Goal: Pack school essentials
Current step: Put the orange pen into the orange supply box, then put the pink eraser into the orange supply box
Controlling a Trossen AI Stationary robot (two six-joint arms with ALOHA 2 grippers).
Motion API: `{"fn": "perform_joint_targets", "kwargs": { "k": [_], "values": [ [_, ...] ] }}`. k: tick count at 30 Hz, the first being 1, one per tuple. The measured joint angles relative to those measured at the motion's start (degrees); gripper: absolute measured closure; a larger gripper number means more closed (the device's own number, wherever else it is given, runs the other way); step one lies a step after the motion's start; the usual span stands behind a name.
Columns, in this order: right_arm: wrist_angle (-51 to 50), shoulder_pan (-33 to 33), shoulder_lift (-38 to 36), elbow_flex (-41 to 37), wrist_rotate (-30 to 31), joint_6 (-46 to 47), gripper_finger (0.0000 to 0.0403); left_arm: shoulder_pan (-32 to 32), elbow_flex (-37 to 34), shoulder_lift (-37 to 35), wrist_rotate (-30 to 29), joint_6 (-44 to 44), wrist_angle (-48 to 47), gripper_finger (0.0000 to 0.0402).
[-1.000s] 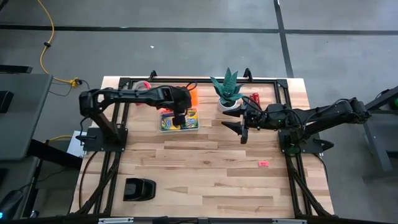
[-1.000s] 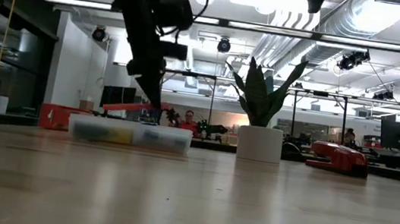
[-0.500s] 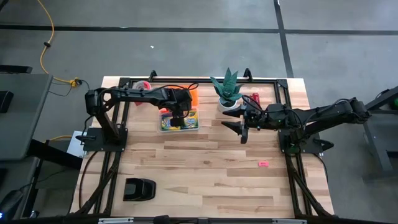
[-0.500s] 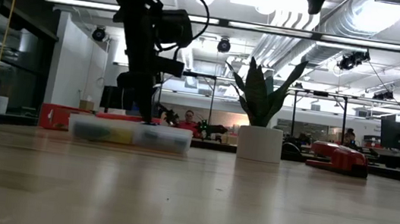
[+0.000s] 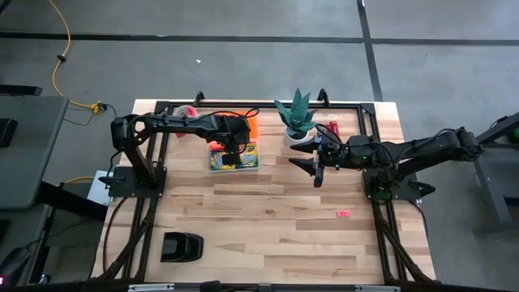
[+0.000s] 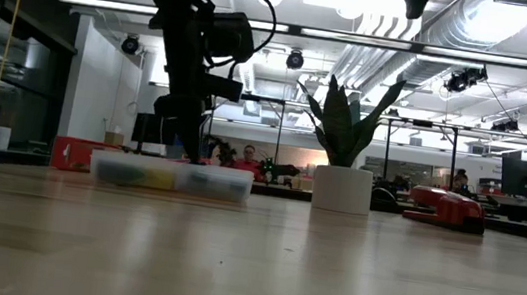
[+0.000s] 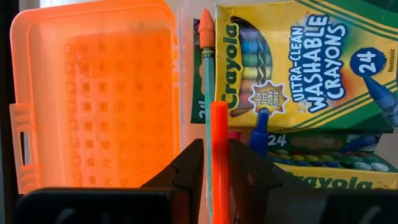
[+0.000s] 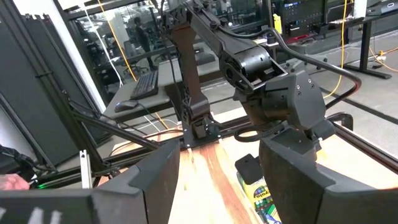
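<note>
My left gripper (image 5: 233,151) is low over a clear pencil box (image 5: 233,157) with its orange lid (image 7: 99,93) swung open, and is opening around a thin orange-red stick (image 7: 219,143). Inside the box lie two yellow-and-green crayon boxes (image 7: 298,62), a teal pencil (image 7: 207,68) and a blue pen (image 7: 260,127). A tiny pink eraser (image 5: 343,213) lies flat on the table toward the near right. My right gripper (image 5: 316,168) hovers open near the potted plant, touching nothing. In the low view the left gripper (image 6: 188,148) reaches down to the box (image 6: 171,175). My left gripper is letting go of the orange-red stick between its two fingers (image 7: 191,174), near the stick's rear end (image 7: 219,186). It comes from above, and the stick runs forward out of the fingers. The free end (image 7: 219,107) lies over the box's contents, beside the teal pencil and the crayon box.
A potted plant (image 5: 298,118) and a red stapler (image 5: 332,128) stand at the far edge between the arms. A squat black object (image 5: 182,246) sits near the near left corner. Bare wood spreads across the middle and near side of the table (image 5: 268,235).
My left gripper has gone down toward the pencil box with the stick. The stick, earlier held clear above the box rim in the low view, now sits down at the box, hidden there. In the last half second nothing moved but my left gripper's opening fingers. The right arm kept still.
</note>
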Motion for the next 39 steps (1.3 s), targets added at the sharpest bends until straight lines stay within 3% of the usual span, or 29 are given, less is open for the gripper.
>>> {"fn": "perform_joint_targets", "kwargs": {
  "k": [11, 16, 21, 27, 30, 39],
  "values": [
    [0.0, 0.0, 0.0, 0.0, 0.0, 0.0, 0.019, -0.4, 3.1, -4.1, 3.2, -3.8, -3.4, 0.0269],
    [0.1, 0.0, 0.0, 0.0, 0.0, -1.4, 0.019, -0.9, 7.8, -13.2, 11.9, -13.3, -3.1, 0.0228],
    [0.2, 0.0, 0.0, 0.0, 0.0, -4.4, 0.019, -2.2, 5.6, -26.7, 21.2, -24.5, 8.5, 0.0212],
    [0.2, 0.0, 0.0, 0.0, 0.0, -6.0, 0.019, -7.8, -5.1, -43.2, 20.6, -30.1, 30.6, 0.0214],
    [0.2, 0.0, 0.0, 0.0, 0.0, -6.0, 0.019, -11.0, -11.8, -49.5, 17.4, -33.2, 38.9, 0.0215],
    [0.2, 0.0, 0.0, 0.0, 0.0, -6.0, 0.019, -17.9, -23.1, -60.1, 5.5, -35.0, 42.7, 0.0215]
  ]
}}
